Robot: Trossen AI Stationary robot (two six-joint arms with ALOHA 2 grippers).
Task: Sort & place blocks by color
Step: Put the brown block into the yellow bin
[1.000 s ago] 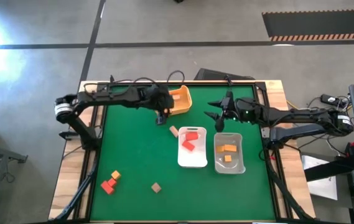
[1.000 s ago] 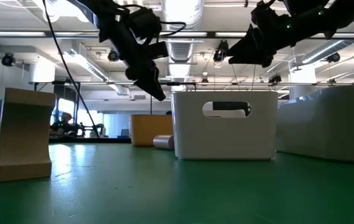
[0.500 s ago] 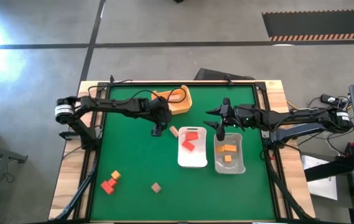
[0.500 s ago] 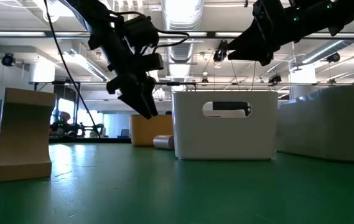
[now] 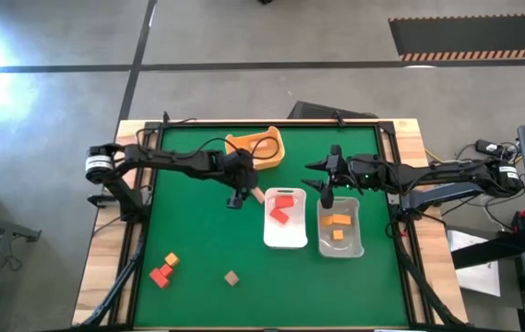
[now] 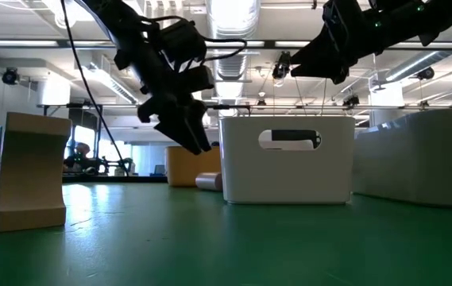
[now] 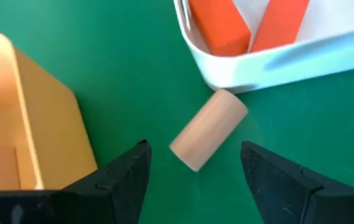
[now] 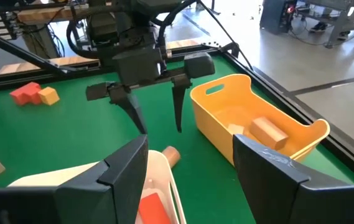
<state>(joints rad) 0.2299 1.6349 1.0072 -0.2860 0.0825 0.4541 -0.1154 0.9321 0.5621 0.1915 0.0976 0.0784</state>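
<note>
The green felt-topped table (image 5: 197,240) carries a yellow-orange plastic tub (image 5: 260,148) holding 2 tan blocks (image 8: 267,131), a white tray (image 5: 285,238) with 2 red blocks (image 5: 282,208) and a clear tray (image 5: 340,247) with 3 orange blocks (image 5: 337,226). The left gripper (image 5: 235,197) hovers, jaws wide, over a tan wooden cylinder (image 7: 208,129) lying beside the white tray. The right gripper (image 5: 326,195) hangs wide open above the clear tray. Red and orange blocks (image 5: 163,269) and 1 tan block (image 5: 232,277) sit near the front edge.

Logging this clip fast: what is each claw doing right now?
Left claw: open, empty, above the small tan wooden cylinder on the green table.
Right claw: open, empty, over the clear plastic tray.
</note>
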